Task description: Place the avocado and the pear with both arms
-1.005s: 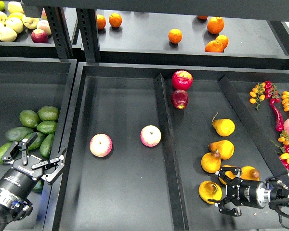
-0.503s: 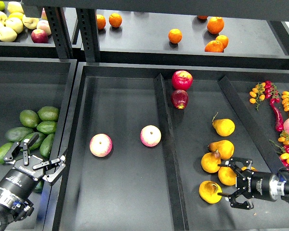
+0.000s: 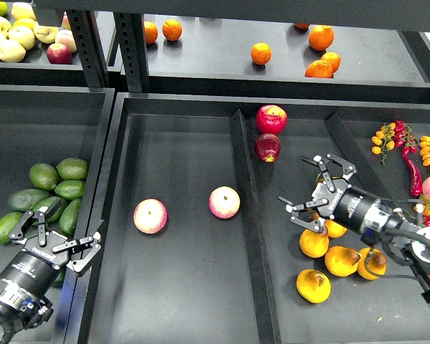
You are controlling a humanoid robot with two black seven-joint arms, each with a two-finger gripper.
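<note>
Several avocados lie in the left tray. The dark glossy ones [image 3: 70,189] are at the back and right of the pile, the lime-green ones [image 3: 5,228] at the left. My left gripper [image 3: 60,232] is open and empty, just in front of the pile, with one finger next to a dark avocado [image 3: 70,213]. Several orange-yellow pears lie in the right compartment. One pear with a brown blotchy hollow [image 3: 313,285] lies nearest the front. My right gripper [image 3: 312,186] is open and empty over the back of the pear pile, hiding the rearmost pear.
Two pink-yellow apples [image 3: 150,216] [image 3: 224,202] lie in the middle tray, and two red apples [image 3: 271,119] behind the divider [image 3: 247,215]. Peppers and cherry tomatoes [image 3: 408,154] fill the far right. Oranges [image 3: 260,53] and pale apples [image 3: 11,32] sit on the back shelf.
My right gripper has swung from the front of the pear pile up and left to its back, still open. The pears beneath it have shifted slightly. My left gripper has barely moved.
</note>
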